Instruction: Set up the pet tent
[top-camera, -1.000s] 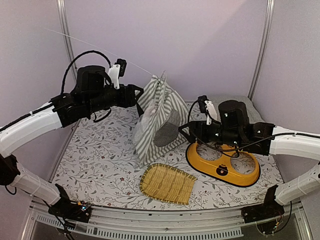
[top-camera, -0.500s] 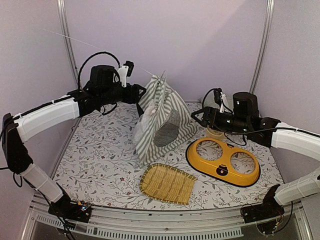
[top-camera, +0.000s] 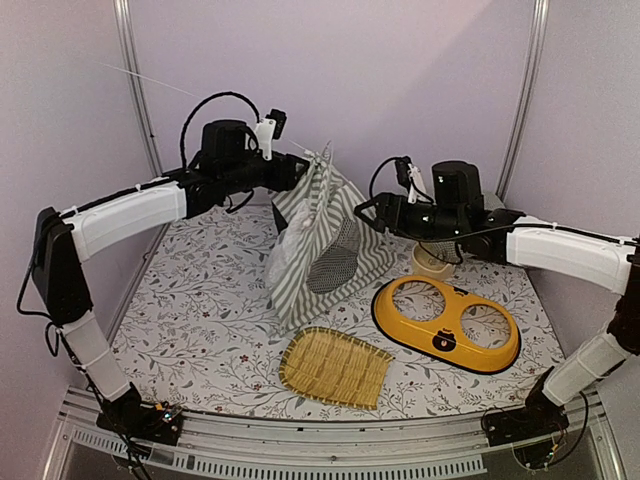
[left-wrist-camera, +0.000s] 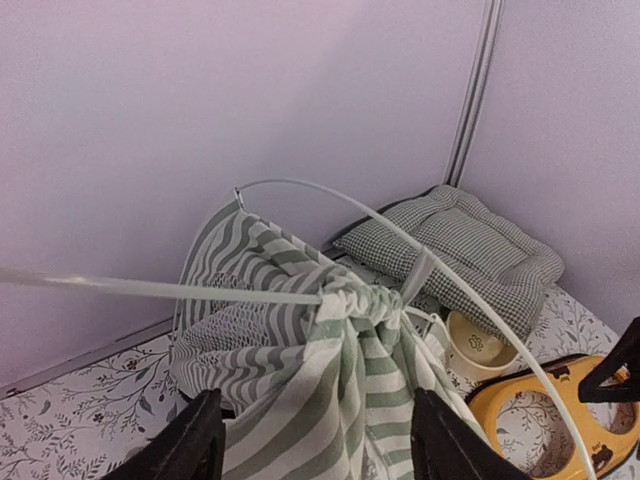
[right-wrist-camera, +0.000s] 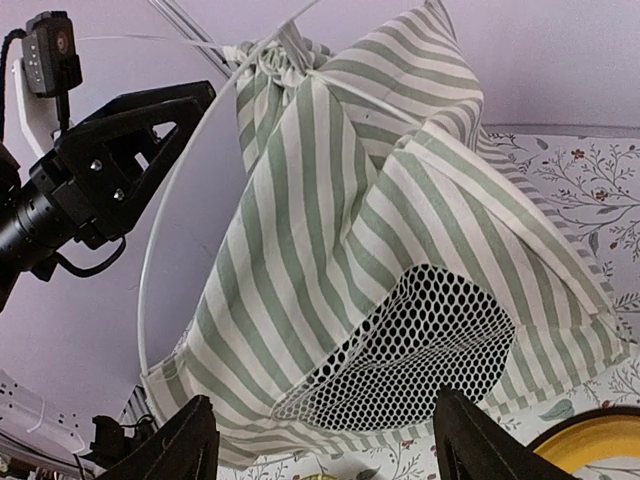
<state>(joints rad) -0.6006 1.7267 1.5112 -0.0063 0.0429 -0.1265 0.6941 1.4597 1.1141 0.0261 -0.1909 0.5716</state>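
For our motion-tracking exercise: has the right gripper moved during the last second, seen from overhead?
Yes. The right gripper has shifted up the view, away from the yellow feeder, alongside the pet tent.

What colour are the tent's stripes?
Grey-green and white; the pet tent shows best in the right wrist view.

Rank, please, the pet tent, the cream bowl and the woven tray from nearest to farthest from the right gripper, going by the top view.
1. pet tent, just left of the right gripper.
2. cream bowl, right side, below the arm.
3. woven tray, front centre.
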